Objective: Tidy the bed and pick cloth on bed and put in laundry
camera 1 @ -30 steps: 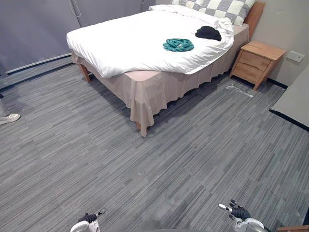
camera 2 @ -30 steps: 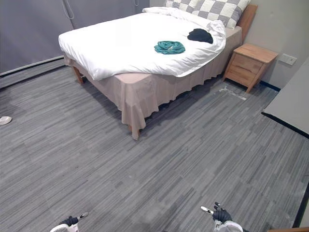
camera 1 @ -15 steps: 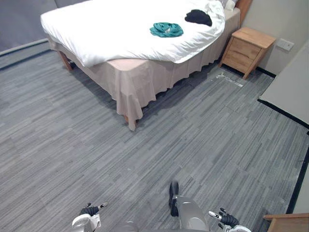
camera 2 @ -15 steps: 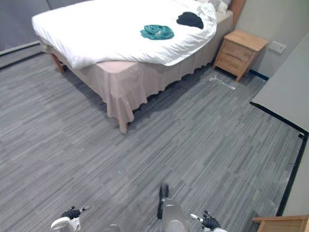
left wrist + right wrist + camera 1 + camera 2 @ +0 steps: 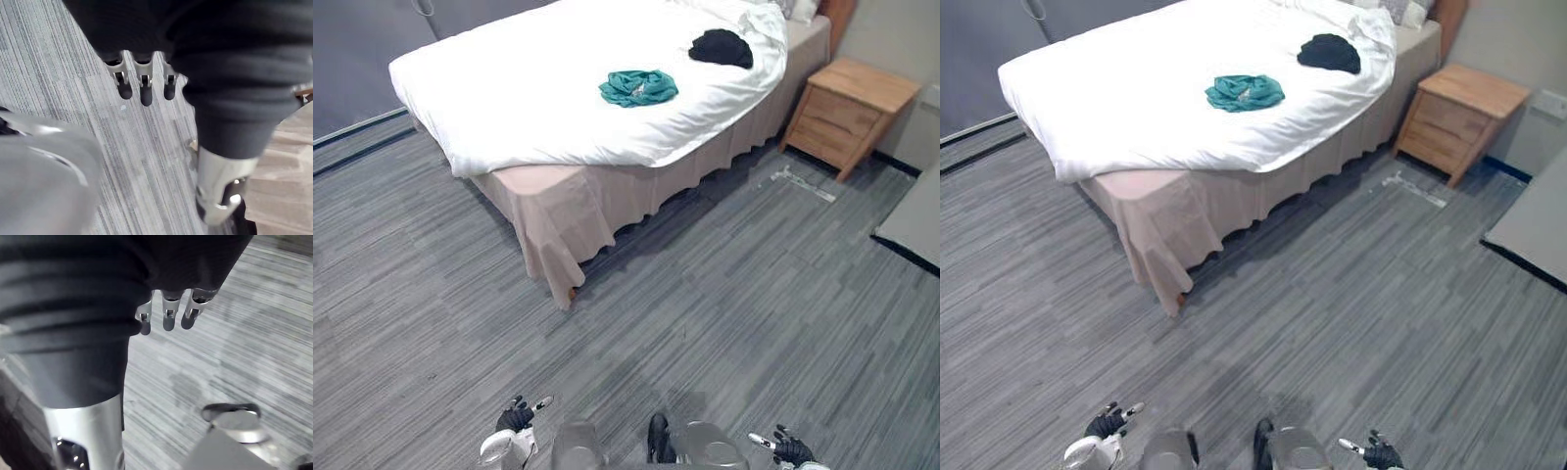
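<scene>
My whole body has shifted since half a second ago; on the bed the teal cloth and the black cloth lie on the white duvet as they did, apart from each other. A wooden nightstand stands beside the bed. My left hand and right hand hang over the grey floor, well apart from the bed, fingers loosely straight and holding nothing.

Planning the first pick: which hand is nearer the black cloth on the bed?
Right, though not by much. The right hand hangs low, roughly in line with the black cloth across the floor; the left hand sits well off to its left. Both are far from the bed.
</scene>
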Motion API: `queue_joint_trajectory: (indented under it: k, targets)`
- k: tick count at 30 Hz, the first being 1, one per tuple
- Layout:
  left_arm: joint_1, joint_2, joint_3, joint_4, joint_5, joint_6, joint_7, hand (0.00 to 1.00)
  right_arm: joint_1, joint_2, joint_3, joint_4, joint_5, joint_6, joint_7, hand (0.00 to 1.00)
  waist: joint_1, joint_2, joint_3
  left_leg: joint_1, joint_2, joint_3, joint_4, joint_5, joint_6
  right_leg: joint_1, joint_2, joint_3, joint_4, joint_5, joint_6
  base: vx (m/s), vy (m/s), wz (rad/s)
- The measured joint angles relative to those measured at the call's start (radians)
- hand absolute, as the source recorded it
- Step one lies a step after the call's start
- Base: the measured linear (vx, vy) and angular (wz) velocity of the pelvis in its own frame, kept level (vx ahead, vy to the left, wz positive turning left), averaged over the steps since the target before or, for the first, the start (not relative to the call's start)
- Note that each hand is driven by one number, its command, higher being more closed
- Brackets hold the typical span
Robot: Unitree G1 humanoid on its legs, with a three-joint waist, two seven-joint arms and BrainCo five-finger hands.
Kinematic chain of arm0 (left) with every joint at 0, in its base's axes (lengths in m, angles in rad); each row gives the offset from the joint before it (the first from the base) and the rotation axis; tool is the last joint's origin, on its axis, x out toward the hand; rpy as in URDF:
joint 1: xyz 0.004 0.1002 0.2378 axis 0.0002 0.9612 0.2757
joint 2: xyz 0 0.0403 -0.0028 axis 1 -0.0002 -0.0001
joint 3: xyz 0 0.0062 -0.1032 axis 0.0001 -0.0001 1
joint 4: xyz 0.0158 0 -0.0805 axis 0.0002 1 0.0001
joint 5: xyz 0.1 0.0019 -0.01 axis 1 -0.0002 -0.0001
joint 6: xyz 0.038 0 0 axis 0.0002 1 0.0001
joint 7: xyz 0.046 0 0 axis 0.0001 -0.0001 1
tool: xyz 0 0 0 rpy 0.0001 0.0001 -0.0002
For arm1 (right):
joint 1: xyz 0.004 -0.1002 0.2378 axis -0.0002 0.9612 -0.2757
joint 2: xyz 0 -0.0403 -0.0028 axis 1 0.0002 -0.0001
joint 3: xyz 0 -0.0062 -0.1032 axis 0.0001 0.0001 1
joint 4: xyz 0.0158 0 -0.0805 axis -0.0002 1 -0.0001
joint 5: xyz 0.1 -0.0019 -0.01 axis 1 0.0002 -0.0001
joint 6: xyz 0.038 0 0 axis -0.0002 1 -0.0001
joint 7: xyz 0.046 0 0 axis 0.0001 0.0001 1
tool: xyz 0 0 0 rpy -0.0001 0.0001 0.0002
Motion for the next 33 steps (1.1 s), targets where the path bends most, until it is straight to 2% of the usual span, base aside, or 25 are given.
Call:
queue_joint_trajectory:
  k: [1,2,3,4,5,6,7,8,9,10,12,13,14,15,16,17,19,20,21,23,25,27,28,30,33]
  targets:
    - [-0.014,-0.006,0.0,0.02,-0.018,0.015,0.011,0.0,-0.014,-0.004,0.012,0.004,0.001,0.0,-0.008,0.0,0.002,-0.017,-0.018,0.004,-0.043,0.014,-0.02,-0.02,0.135,-0.024,-0.012,-0.032,0.09,-0.034,0.042,0.47,-0.097,0.3]
    - [-0.018,-0.01,0.0,0.038,-0.024,0.017,0.019,0.0,-0.028,-0.009,0.027,0.007,0.0,0.0,-0.011,0.0,0.005,-0.013,-0.024,0.014,-0.054,0.015,-0.035,-0.02,0.186,-0.062,-0.016,-0.044,0.189,-0.047,0.065,0.51,-0.076,0.29]
    - [-0.026,-0.006,0.001,0.077,-0.032,0.018,0.028,0.0,-0.064,-0.004,0.041,0.013,0.0,-0.006,-0.015,0.0,0.003,-0.012,-0.03,0.052,-0.08,-0.014,-0.096,0.006,0.197,-0.148,-0.041,-0.074,0.441,-0.05,0.123,0.48,-0.078,0.78]
    - [-0.054,-0.001,-0.004,0.097,-0.032,0.02,0.041,0.0,-0.09,0.013,0.049,0.025,-0.003,-0.008,-0.019,0.0,-0.016,-0.055,-0.028,0.064,-0.112,-0.078,-0.087,-0.009,0.183,-0.234,-0.116,-0.071,0.654,-0.042,0.148,0.8,-0.162,1.27]
    - [-0.058,0.001,-0.024,0.098,-0.032,0.01,0.044,0.0,-0.096,0.015,0.058,0.047,-0.004,-0.002,-0.024,0.0,-0.013,-0.063,-0.021,0.109,-0.115,-0.125,-0.077,-0.03,0.145,-0.26,-0.164,-0.065,0.737,-0.08,0.126,0.74,-0.191,1.48]
    - [-0.056,0.004,-0.036,0.099,-0.032,0.011,0.048,0.0,-0.097,0.017,0.079,0.046,-0.004,0.007,-0.03,0.0,-0.008,-0.06,-0.022,0.167,-0.11,-0.169,-0.083,-0.036,0.11,-0.256,-0.187,-0.042,0.71,-0.105,0.148,0.53,-0.135,1.06]
    - [-0.053,0.006,-0.042,0.098,-0.032,0.011,0.05,0.0,-0.096,0.019,0.091,0.046,-0.004,0.007,-0.03,0.0,-0.007,-0.056,-0.02,0.2,-0.104,-0.195,-0.092,-0.041,0.095,-0.252,-0.195,-0.021,0.667,-0.111,0.156,0.39,-0.132,1.07]
    - [-0.052,0.012,-0.059,0.095,-0.033,0.008,0.059,0.0,-0.091,0.02,0.111,0.045,-0.003,0.016,-0.034,0.0,-0.006,-0.047,-0.019,0.254,-0.089,-0.257,-0.113,-0.05,0.063,-0.257,-0.198,0.022,0.549,-0.112,0.161,0.27,-0.136,1.07]
    - [-0.053,0.015,-0.066,0.088,-0.035,0.008,0.062,0.0,-0.087,0.022,0.116,0.045,-0.002,0.021,-0.037,0.0,-0.006,-0.044,-0.023,0.275,-0.082,-0.301,-0.13,-0.054,0.053,-0.269,-0.197,0.052,0.471,-0.105,0.17,0.51,-0.33,1.6]
    - [-0.057,0.023,-0.067,0.077,-0.038,0.004,0.066,0.0,-0.077,0.032,0.116,0.043,-0.001,0.033,-0.039,0.0,-0.006,-0.035,-0.027,0.287,-0.063,-0.377,-0.15,-0.057,0.022,-0.312,-0.19,0.136,0.335,-0.05,0.199,0.46,-0.396,1.76]
    - [-0.059,0.045,-0.058,0.069,-0.057,-0.009,0.067,0.0,-0.054,0.06,0.117,0.041,-0.001,0.055,-0.042,0.0,-0.006,-0.063,-0.033,0.292,-0.054,-0.481,-0.155,-0.063,-0.026,-0.341,-0.193,0.304,0.137,0.078,0.247,0.42,-0.405,1.84]
    - [-0.051,0.063,-0.056,0.055,-0.056,-0.012,0.071,0.0,-0.024,0.089,0.119,0.037,0.003,0.077,-0.053,0.0,-0.004,-0.103,-0.048,0.273,-0.056,-0.535,-0.114,-0.085,-0.069,-0.34,-0.199,0.391,0.024,0.182,0.265,0.45,-0.462,1.78]
    - [-0.034,0.101,-0.03,0.032,-0.054,-0.013,0.078,0.0,0.015,0.117,0.126,0.038,0.021,0.109,-0.065,0.0,0.013,-0.179,-0.067,0.235,-0.057,-0.574,0.005,-0.142,-0.124,-0.332,-0.231,0.405,-0.031,0.358,0.215,0.47,-0.491,1.52]
    - [-0.043,0.079,-0.012,0.038,-0.054,-0.012,0.089,0.0,0.006,0.107,0.123,0.049,0.032,0.127,-0.069,0.0,0.017,-0.14,-0.039,0.238,-0.007,-0.586,0.059,-0.168,-0.145,-0.308,-0.199,0.357,0.007,0.329,0.19,0.41,-0.425,1.26]
    - [-0.028,0.062,-0.002,0.024,-0.049,-0.019,0.099,0.0,0.021,0.1,0.121,0.047,0.039,0.143,-0.071,0.0,0.015,-0.1,-0.039,0.238,0.067,-0.521,0.083,-0.177,-0.16,-0.264,-0.162,0.317,-0.007,0.309,0.17,0.35,-0.318,0.95]
    - [-0.028,0.044,0.014,0.015,-0.021,-0.053,0.124,0.0,0.026,0.087,0.113,0.049,0.026,0.143,-0.07,0.0,0.014,-0.074,-0.035,0.259,0.105,-0.49,0.062,-0.17,-0.174,-0.224,-0.145,0.276,-0.034,0.301,0.16,0.32,-0.256,0.88]
    - [-0.026,0.035,0.025,-0.021,0.003,-0.105,0.139,0.0,0.021,0.062,0.103,0.048,-0.034,0.127,-0.073,0.0,0.015,-0.058,-0.036,0.294,0.114,-0.444,-0.003,-0.124,-0.199,-0.197,-0.146,0.246,-0.07,0.303,0.146,0.27,-0.218,0.51]
    - [-0.027,0.036,0.039,-0.084,0.008,-0.155,0.155,0.0,0.015,0.035,0.098,0.046,-0.041,0.105,-0.073,0.0,0.013,-0.049,-0.04,0.329,0.093,-0.428,-0.092,-0.074,-0.202,-0.188,-0.158,0.229,-0.085,0.302,0.142,0.22,-0.18,0.37]
    - [-0.029,0.036,0.047,-0.121,0.014,-0.183,0.164,0.0,0.014,0.027,0.086,0.044,-0.04,0.099,-0.076,0.0,0.01,-0.045,-0.044,0.344,0.081,-0.426,-0.137,-0.05,-0.203,-0.183,-0.165,0.218,-0.092,0.302,0.142,0.19,-0.133,0.34]
    - [-0.047,0.048,0.052,-0.317,0.103,-0.295,0.233,0.0,0.013,0.008,0.065,0.045,-0.038,0.091,-0.09,0.0,0.007,-0.026,-0.058,0.398,0.051,-0.407,-0.286,0.032,-0.208,-0.178,-0.174,0.196,-0.108,0.302,0.142,0.14,-0.077,0.26]
    - [-0.066,0.072,0.048,-0.437,0.181,-0.336,0.266,0.0,0.014,0.012,0.067,0.049,-0.02,0.093,-0.098,0.0,0.002,-0.02,-0.063,0.422,0.045,-0.407,-0.339,0.056,-0.212,-0.165,-0.171,0.189,-0.128,0.304,0.138,0.08,-0.033,0.11]
    - [-0.115,0.153,0.032,-0.625,0.323,-0.378,0.29,0.0,0.022,0.031,0.067,0.05,0.01,0.093,-0.108,0.0,-0.005,-0.014,-0.081,0.436,0.044,-0.396,-0.379,0.071,-0.217,-0.161,-0.164,0.188,-0.15,0.309,0.131,0.04,-0.019,-0.05]
    - [-0.128,0.174,0.028,-0.658,0.345,-0.379,0.285,0.0,0.027,0.035,0.067,0.05,0.013,0.092,-0.109,0.0,-0.008,-0.014,-0.081,0.44,0.043,-0.393,-0.38,0.071,-0.217,-0.155,-0.164,0.188,-0.155,0.31,0.129,0.01,-0.002,-0.11]
    - [-0.192,0.286,0.021,-0.771,0.413,-0.386,0.251,0.0,0.064,0.05,0.069,0.049,0.03,0.092,-0.109,0.0,-0.016,-0.014,-0.096,0.452,0.04,-0.378,-0.383,0.071,-0.217,-0.137,-0.163,0.192,-0.184,0.317,0.122,-0.02,0.0,-0.11]
    - [-0.304,0.412,0.018,-0.787,0.416,-0.404,0.192,0.0,0.106,0.053,0.072,0.05,0.038,0.094,-0.106,0.0,-0.028,-0.01,-0.111,0.452,0.04,-0.348,-0.395,0.071,-0.217,-0.139,-0.159,0.201,-0.207,0.326,0.117,-0.02,-0.009,-0.11]
